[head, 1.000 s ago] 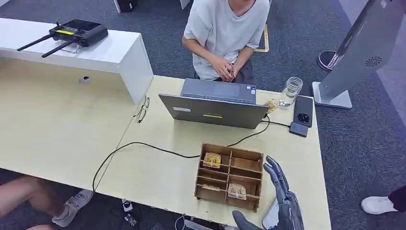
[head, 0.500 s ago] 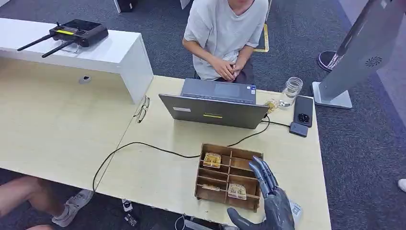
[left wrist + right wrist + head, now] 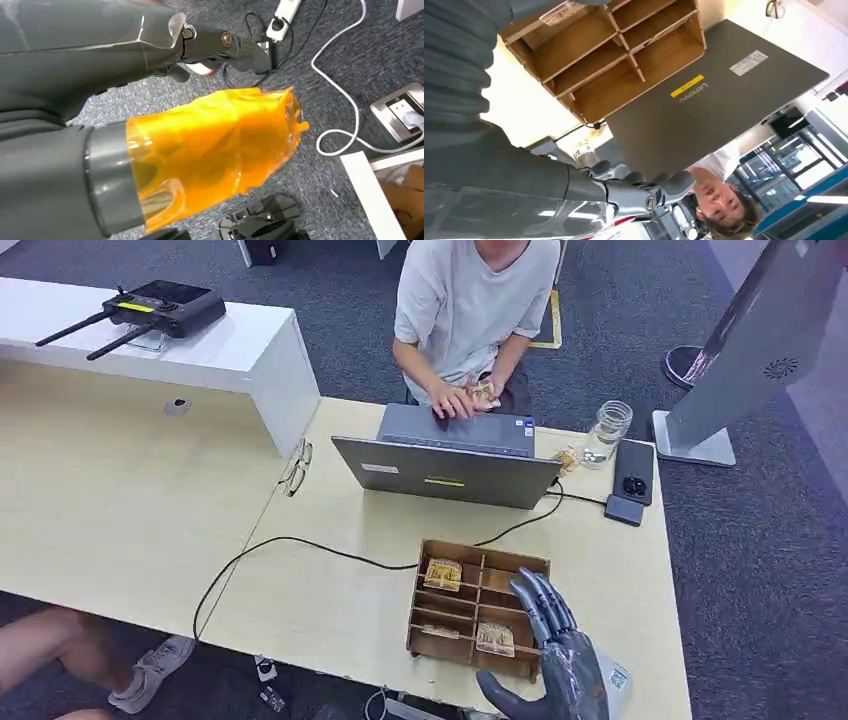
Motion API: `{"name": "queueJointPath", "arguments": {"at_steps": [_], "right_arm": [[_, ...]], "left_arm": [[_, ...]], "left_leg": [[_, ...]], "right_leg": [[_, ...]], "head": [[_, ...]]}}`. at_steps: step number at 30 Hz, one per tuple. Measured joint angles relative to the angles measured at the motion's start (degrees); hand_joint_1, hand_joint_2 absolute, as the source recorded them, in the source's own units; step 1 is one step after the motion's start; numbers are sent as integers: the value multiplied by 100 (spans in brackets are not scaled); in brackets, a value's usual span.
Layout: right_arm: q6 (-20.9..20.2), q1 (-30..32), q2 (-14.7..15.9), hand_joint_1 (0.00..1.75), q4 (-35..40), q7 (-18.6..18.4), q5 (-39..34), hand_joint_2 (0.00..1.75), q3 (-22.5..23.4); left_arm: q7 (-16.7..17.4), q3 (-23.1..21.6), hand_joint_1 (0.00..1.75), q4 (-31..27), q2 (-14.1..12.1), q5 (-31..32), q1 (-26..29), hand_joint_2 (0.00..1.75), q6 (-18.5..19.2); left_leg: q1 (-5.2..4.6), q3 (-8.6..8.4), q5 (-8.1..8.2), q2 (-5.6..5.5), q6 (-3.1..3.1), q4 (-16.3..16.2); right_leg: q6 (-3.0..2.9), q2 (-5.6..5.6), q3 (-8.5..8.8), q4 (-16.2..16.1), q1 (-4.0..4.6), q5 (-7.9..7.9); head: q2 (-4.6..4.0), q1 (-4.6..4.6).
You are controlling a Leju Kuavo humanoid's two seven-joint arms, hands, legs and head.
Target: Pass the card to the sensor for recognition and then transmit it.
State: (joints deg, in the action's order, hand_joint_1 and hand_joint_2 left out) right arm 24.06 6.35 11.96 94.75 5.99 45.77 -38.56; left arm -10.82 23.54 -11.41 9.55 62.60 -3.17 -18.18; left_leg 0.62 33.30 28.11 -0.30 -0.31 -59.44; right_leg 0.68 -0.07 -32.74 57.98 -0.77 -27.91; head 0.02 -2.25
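A wooden divided box (image 3: 483, 551) stands near the table's front edge. One patterned card (image 3: 443, 573) lies in a far left compartment and another card (image 3: 494, 639) in a near one. My right hand (image 3: 552, 652) hovers over the box's right side with its fingers spread, holding nothing. The right wrist view looks past its fingers (image 3: 644, 192) at the box (image 3: 609, 55) and the laptop lid (image 3: 714, 100). My left hand (image 3: 75, 90) hangs over the floor, its thumb (image 3: 215, 150) wrapped in orange film, gripping nothing. Across the table a person holds a card (image 3: 484, 392).
An open laptop (image 3: 450, 472) stands behind the box, with a black cable (image 3: 300, 542) running across the table. A glass jar (image 3: 609, 424), a phone (image 3: 634, 471) and a small dark device (image 3: 624, 509) sit at the far right. Glasses (image 3: 296, 469) lie to the left.
My right hand has moved left from beside the box to above its right compartments. The person has moved one hand to the laptop's edge, with a card in the other.
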Motion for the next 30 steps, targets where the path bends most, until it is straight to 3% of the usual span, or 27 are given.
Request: {"name": "queueJointPath", "arguments": {"at_steps": [19, 30], "right_arm": [[37, -105, -142, 0, -494, -199, 666, 175, -157], [326, -106, -111, 0, -879, -1045, 1889, 175, -332]], "left_arm": [[55, -13, 0, 0, 2, 48, -12, 0, 46], [81, -26, 0, 0, 0, 87, -23, 0, 127]], "left_leg": [[0, 0, 0, 0, 0, 0], [0, 0, 0, 0, 0, 0]], "right_leg": [[0, 0, 0, 0, 0, 0], [0, 0, 0, -1, 0, 0]], "head": [[0, 0], [0, 0]]}}
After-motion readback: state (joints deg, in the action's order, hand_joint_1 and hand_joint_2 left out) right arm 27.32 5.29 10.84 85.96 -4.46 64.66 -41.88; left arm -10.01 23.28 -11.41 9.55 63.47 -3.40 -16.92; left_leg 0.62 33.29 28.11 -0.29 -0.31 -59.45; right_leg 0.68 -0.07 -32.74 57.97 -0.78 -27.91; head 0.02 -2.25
